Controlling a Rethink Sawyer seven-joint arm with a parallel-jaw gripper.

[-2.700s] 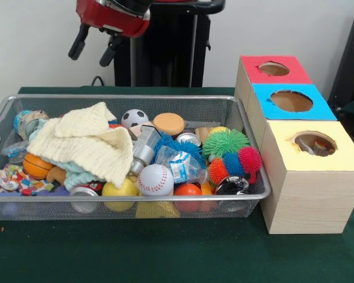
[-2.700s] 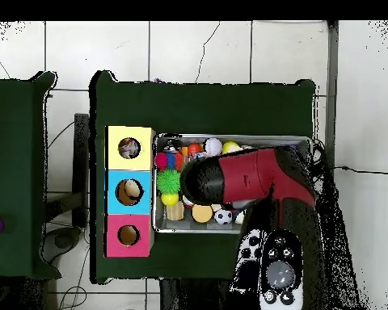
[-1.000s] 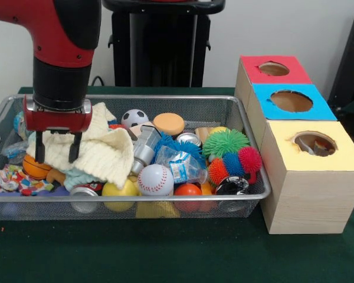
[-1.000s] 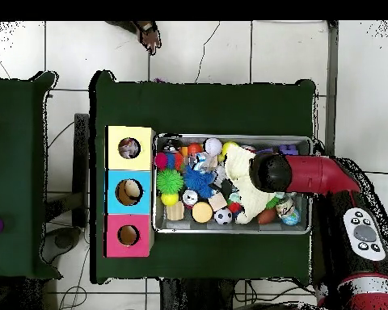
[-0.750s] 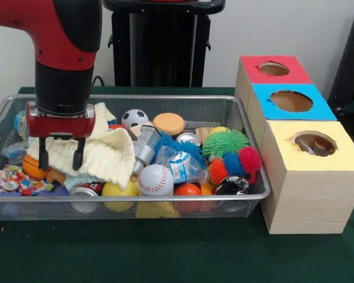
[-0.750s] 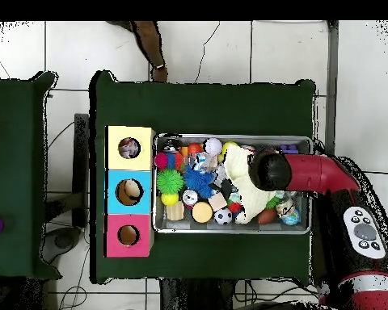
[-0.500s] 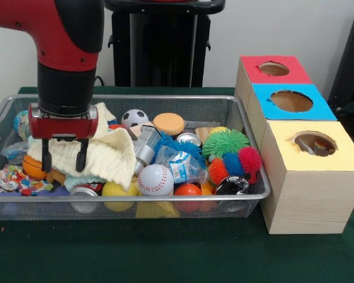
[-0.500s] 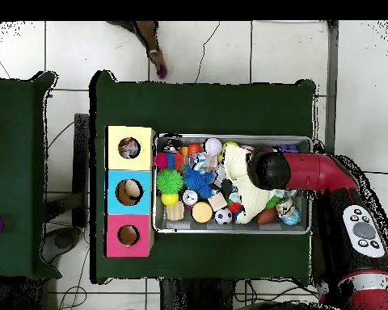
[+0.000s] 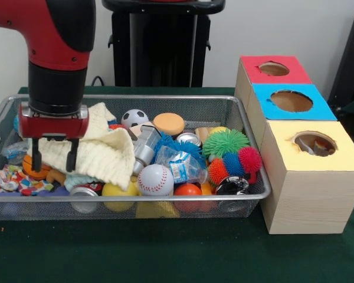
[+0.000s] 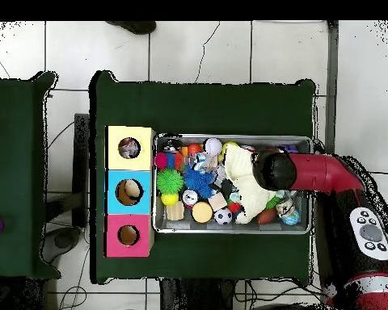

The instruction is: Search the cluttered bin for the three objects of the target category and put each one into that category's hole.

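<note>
Nearest the camera, the silver wire-mesh bin (image 9: 165,207) sat on the dark green table cloth (image 9: 165,253), crowded with balls, cans and spiky toys. Over the bin's left end the black two-fingered gripper (image 9: 52,154) hung spread apart, straddling the cream knitted cloth (image 9: 97,154), whose long fold ran rightward from it. Which objects were targets was unclear. Right of the bin stood the wooden box with yellow, blue and red holed tops (image 9: 295,100).

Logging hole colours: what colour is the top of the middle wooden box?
Blue, clearest in the front view: middle wooden box.
</note>
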